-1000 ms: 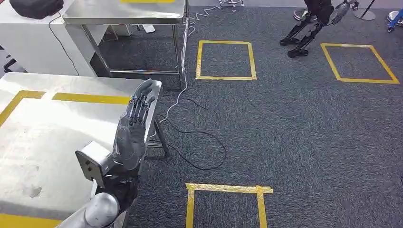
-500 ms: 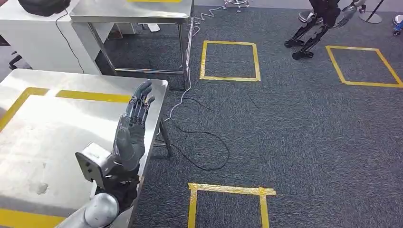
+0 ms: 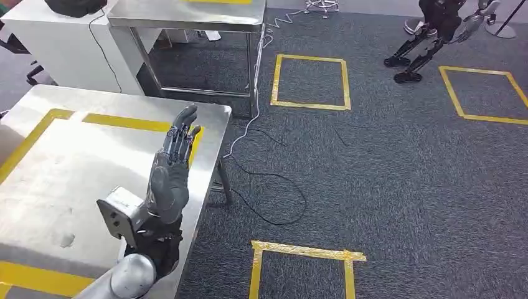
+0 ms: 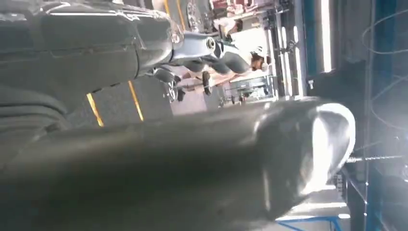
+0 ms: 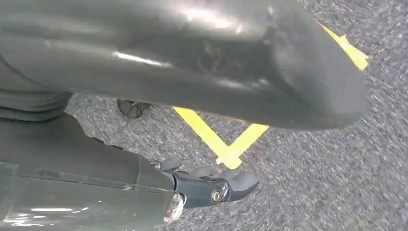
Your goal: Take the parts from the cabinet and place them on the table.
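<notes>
Head view, left robot hand point(image 3: 169, 180) (empty, fingers straight) above table point(image 3: 56, 168)

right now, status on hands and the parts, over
Left hand open, raised over table. Right hand empty above carpet. No parts on table. Cable on floor.

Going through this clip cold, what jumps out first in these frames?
The robot's left hand is raised with fingers straight, empty, over the edge of a steel table marked with yellow tape. Beyond it, grey carpet carries yellow tape squares and a loose black cable. Another robot's dark legs stand at the far right.
</notes>
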You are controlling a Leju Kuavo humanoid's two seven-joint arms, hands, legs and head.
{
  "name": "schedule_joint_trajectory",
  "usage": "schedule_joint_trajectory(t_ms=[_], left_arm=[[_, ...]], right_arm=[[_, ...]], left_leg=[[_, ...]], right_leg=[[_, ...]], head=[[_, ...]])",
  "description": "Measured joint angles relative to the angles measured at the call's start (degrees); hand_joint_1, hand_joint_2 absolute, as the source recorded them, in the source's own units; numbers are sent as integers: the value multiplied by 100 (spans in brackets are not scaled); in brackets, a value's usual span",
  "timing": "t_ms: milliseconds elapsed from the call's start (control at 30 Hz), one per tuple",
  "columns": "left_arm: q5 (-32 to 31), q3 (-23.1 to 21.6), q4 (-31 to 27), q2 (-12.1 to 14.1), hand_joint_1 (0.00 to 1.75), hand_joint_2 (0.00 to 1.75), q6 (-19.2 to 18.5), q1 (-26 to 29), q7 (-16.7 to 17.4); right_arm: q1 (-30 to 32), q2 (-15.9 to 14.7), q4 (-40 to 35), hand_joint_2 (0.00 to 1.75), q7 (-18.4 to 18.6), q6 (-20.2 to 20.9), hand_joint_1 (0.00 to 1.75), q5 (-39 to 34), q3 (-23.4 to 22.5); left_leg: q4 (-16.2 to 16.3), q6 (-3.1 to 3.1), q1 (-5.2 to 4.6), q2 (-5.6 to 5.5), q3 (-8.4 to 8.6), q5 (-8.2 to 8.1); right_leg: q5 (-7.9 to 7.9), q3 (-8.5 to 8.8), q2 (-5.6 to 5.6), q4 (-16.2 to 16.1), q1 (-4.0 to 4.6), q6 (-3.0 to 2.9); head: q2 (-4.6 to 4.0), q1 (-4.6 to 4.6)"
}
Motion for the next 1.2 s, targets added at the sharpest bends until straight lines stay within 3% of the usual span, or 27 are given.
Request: schedule_joint_trajectory(t_ms=[67, 100, 133, 167, 267, 300, 333, 400, 433, 467, 500, 567, 600, 633, 667, 733, 767, 800, 833, 900, 933, 967, 1000, 1067, 1100, 1133, 1200], left_arm=[[-26, -9, 0, 2, 0, 0, 0, 9, 7], [-44, -11, 0, 2, 0, 0, 0, 11, 11], [-55, -13, -2, 2, 0, 0, 0, 5, 22], [-57, -17, -4, 2, 0, 0, 0, 12, 37], [-66, -35, -26, 0, 0, 0, 2, 13, 37], [-72, -33, -33, 2, 0, 0, 11, 9, 31], [-74, -33, -37, 0, 0, 0, 22, 5, 28], [-74, -35, -29, 2, 0, 0, 35, 45, 39], [-74, -35, -31, 2, 0, 0, 39, 66, 37], [-74, -35, -31, 2, 0, 0, 44, 73, 39], [-72, -35, -31, 2, 0, 0, 46, 77, 39], [-72, -35, -33, 2, 0, 0, 50, 79, 37], [-72, -35, -22, 4, 0, 0, 50, 77, 42], [-74, -39, -24, 4, 0, 0, 52, 102, 37], [-72, -46, -33, 7, 0, 0, 52, 101, 33], [-72, -46, -33, 11, 0, 0, 52, 85, 9], [-72, -46, -46, 7, 0, 0, 52, 85, 4], [-74, -46, -57, 9, 0, 0, 52, 85, -6], [-74, -44, -57, 13, 0, 0, 52, 80, -13], [-72, -44, -50, 13, 0, 0, 50, 85, -9], [-72, -44, -48, 13, 0, 0, 50, 88, -9], [-72, -46, -46, 13, 0, 0, 50, 95, -9], [-72, -46, -46, 13, 0, 0, 50, 94, -9], [-79, -46, -48, 11, 0, 0, 63, 95, -9], [-90, -46, -46, 11, 0, 0, 72, 98, -11], [-107, -48, -44, 11, 0, 0, 85, 96, -13], [-137, -48, -52, 11, 0, 0, 103, 108, -9]], right_arm=[[-2, 0, 0, 0, 0, 0, 0, 2, 0], [-15, 13, 0, 0, -2, 0, 0, 2, 0], [-36, 17, 0, 0, 0, 0, 0, 4, 0], [-56, 22, -2, 0, -2, 2, 0, 4, 0], [-32, 22, -11, 0, 0, 2, 0, 13, 0], [-23, 20, -9, 0, -2, 0, 0, 26, -2], [-24, 17, -7, 0, -2, 2, 0, 31, -2], [-27, 11, -7, 0, -2, 0, 0, 42, -7], [-14, 11, -7, 0, -2, 2, 0, 46, -7], [2, 11, -4, 0, -2, 0, 0, 46, -9], [5, 11, -2, 0, -2, 0, 0, 48, -9], [1, 26, -4, 0, -2, 0, 0, 55, -9], [14, 26, 0, 0, -2, -2, 0, 52, -13], [-22, 28, 0, 0, -2, 9, 0, 61, -13], [-13, 31, 0, 0, -4, 7, 0, 55, -20], [6, 48, 0, 0, -4, 11, 0, 61, -20], [-18, 50, -7, 0, -4, 13, 0, 63, -17], [-31, 46, -7, 0, -7, 9, 0, 63, -22], [-46, 29, -4, 0, -7, 9, 0, 61, -26], [-71, 31, -9, 0, -7, 9, 0, 68, -31], [-46, 37, -9, 0, -7, 9, 0, 68, -31], [-34, 37, -9, 0, -7, 9, 0, 70, -31], [-6, 35, -5, 0, -7, 4, 0, 70, -33], [25, 22, 0, 0, -20, -2, 0, 74, -37], [34, 17, 0, 0, -22, -2, 0, 74, -37], [27, 9, 7, 0, -26, -2, 0, 74, -37], [-39, 2, 4, 0, -44, -9, 0, 90, -39]], left_leg=[[8, -71, 15, -7, 135, -92], [12, -116, -8, -8, 164, -136], [61, -156, -31, -1, 153, -214], [44, -169, -26, 15, 169, -242], [41, -277, 51, 99, 325, -393], [290, -285, 52, 62, 254, -411], [745, -291, 49, 34, -21, -511], [1905, -298, 50, 2, -911, -756], [2221, -289, 50, 1, -1287, -702], [2223, -273, 49, 0, -1507, -469], [1959, -253, 49, -3, -1597, -58], [934, -209, 39, -27, -1439, 929], [994, -214, 4, -82, -1431, 831], [900, -164, -40, -69, -1358, 884], [871, -118, -57, -30, -1308, 771], [876, -62, -64, -26, -1284, 726], [750, -22, -27, -15, -1146, 641], [459, -45, -13, -12, -858, 360], [416, -31, -13, 14, -792, 303], [352, 9, -22, 95, -646, 205], [351, 14, -25, 115, -566, 132], [350, 18, -34, 130, -466, 53], [350, 14, -41, 135, -347, -24], [343, 10, -61, 198, -55, -204], [316, -2, -48, 236, 16, -285], [318, -44, -86, 248, 64, -326], [321, -89, -79, 321, 15, -340]], right_leg=[[539, 528, -89, -1065, -67, 49], [345, 636, -158, -1219, -18, 84], [282, 693, -126, -1334, -9, -48], [258, 678, -119, -1309, 10, -126], [144, 823, -17, -1317, 34, -298], [85, 923, -7, -1323, 37, -356], [26, 1000, 14, -1330, 45, -393], [-137, 1164, 75, -1330, 54, -409], [-228, 1262, 108, -1331, 58, -407], [-320, 1372, 142, -1332, 58, -400], [-428, 1514, 180, -1334, 56, -391], [-658, 1847, 256, -1361, 32, -357], [-735, 1914, 280, -1457, 18, -311], [-753, 1938, 302, -1428, 16, -246], [-721, 1960, 334, -1496, -4, -202], [-670, 2058, 332, -1658, -15, -144], [-706, 2180, 303, -1714, -19, -124], [-758, 2082, 158, -1482, -10, -121], [-873, 1756, 92, -1020, -2, -117], [-1113, 855, 70, 159, 37, -93], [-1076, 442, 69, 560, 43, -89], [-862, 172, 67, 652, 41, -87], [-513, 64, 63, 476, 42, -96], [420, 161, 3, -396, 73, -174], [620, 261, -135, -640, 123, -250], [589, 245, -240, -642, 197, -279], [391, 347, -211, -920, 214, -349]], head=[[0, 2], [0, 11], [0, 53], [0, 11], [0, -26], [0, -68], [0, -72], [0, -89], [0, -92], [0, -92], [0, -96], [0, -92], [0, -41], [-9, -24], [-7, -52], [-4, -48], [-4, -57], [-4, -18], [-4, 13], [-4, 18], [-4, 15], [-4, 17], [-4, 15], [-4, 22], [-4, 24], [-7, 37], [-4, 33]])
